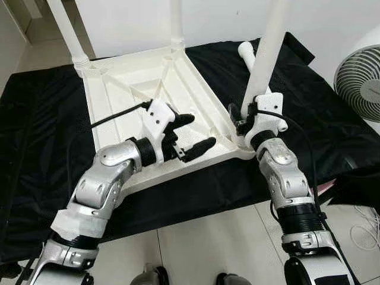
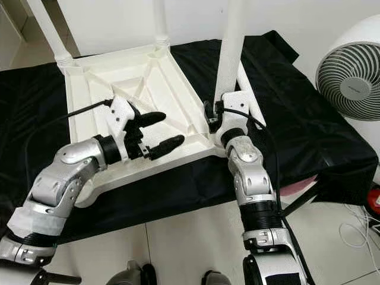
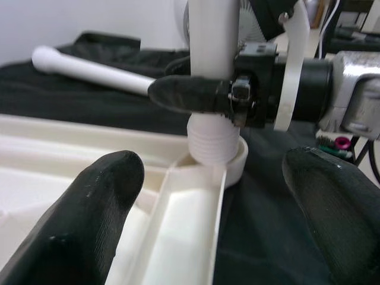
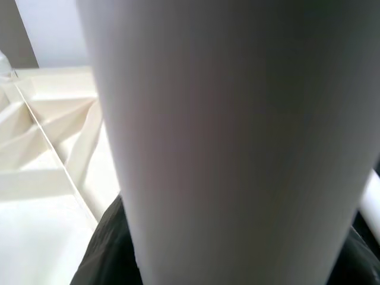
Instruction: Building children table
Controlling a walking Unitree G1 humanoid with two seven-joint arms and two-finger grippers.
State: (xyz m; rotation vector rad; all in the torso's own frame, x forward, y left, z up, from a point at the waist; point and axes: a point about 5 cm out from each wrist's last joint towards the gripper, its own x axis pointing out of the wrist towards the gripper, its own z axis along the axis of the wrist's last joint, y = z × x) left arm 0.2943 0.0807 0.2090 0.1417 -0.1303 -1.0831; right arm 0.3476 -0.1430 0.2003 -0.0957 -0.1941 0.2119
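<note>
Right gripper: the right gripper [image 1: 243, 122] pinches the third table leg [image 1: 266, 50] low on its shaft, just above the thread; one black finger [image 3: 190, 94] lies across the leg.
Left gripper: the left gripper [image 1: 193, 133] hovers over the underside of the tabletop [image 1: 127, 77] with its fingers spread and nothing between them, pointing toward the corner being worked on.
Leg in hand: upright with a slight tilt, its threaded end sitting in the corner socket [image 3: 228, 163] at the near right corner of the tabletop; several turns of thread are exposed above the rim.
Tabletop: white plastic, upside down on a black cloth [image 1: 35, 119], ribs facing up.
Other legs: two legs stand in the far corners, one at the far left [image 1: 66, 29] and one at the far right [image 1: 176, 21]; a fourth leg [image 1: 248, 56] lies loose on the cloth beyond the right gripper.
Surroundings: a white fan [image 1: 359, 74] stands at the robot's right, on a tiled floor [image 1: 208, 243].
Step in hand: judged as screwing the third leg into its socket.
Next move: probably turning the leg further while keeping it square to the socket, with the left gripper bracing the tabletop; then the loose leg remains for the near left corner.
</note>
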